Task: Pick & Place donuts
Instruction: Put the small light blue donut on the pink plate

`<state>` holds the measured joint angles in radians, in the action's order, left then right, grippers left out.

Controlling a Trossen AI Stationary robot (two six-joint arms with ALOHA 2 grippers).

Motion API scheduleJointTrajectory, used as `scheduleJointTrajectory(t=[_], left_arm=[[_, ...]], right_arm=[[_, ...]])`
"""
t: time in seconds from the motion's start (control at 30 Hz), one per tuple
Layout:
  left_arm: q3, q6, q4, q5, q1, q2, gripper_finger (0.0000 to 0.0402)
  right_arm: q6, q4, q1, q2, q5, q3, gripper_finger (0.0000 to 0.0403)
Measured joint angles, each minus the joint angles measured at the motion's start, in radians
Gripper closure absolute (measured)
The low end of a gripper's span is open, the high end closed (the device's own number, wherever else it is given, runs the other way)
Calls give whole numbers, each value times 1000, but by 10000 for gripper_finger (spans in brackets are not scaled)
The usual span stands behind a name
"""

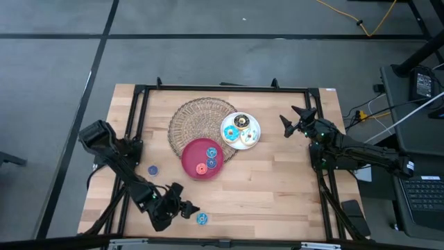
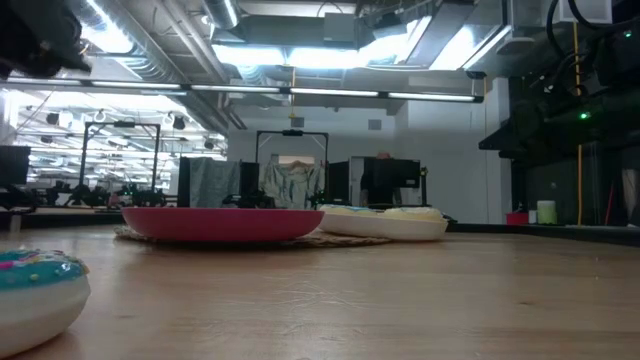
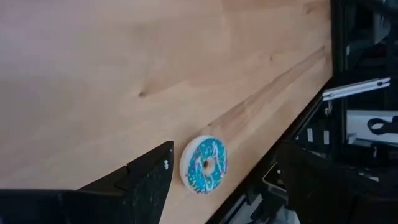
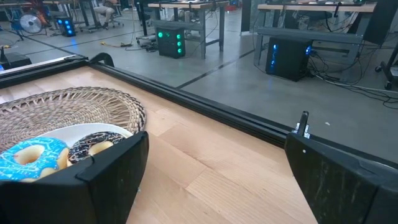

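My left gripper (image 1: 186, 206), fingers partly open, sat just beside the flat-lying cyan sprinkled toy donut (image 1: 202, 219), far nearer than my right gripper (image 1: 294, 119), also open.

Even, bright overhead light falls on the wooden table (image 1: 277, 187), leaving only soft shadows under the arms. In the low view, ceiling strip lights (image 2: 330, 95) glare above the red plate (image 2: 222, 222), and the cyan donut (image 2: 35, 290) nearest the lens looks soft, probably out of focus.
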<state>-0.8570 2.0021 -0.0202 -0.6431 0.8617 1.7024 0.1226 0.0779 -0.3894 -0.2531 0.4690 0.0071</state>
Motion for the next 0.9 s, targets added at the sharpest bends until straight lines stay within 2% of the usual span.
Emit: scheduleJointTrajectory(t=[0.27, 0.6, 0.9], left_arm=[[-6, -34, 174, 55, -7, 109, 128], [-65, -43, 174, 98, -12, 195, 128], [-89, -45, 171, 102, -13, 216, 128]], right_arm=[[0, 0, 0, 0, 0, 0, 27], [0, 0, 0, 0, 0, 0, 27], [0, 0, 0, 0, 0, 0, 27]])
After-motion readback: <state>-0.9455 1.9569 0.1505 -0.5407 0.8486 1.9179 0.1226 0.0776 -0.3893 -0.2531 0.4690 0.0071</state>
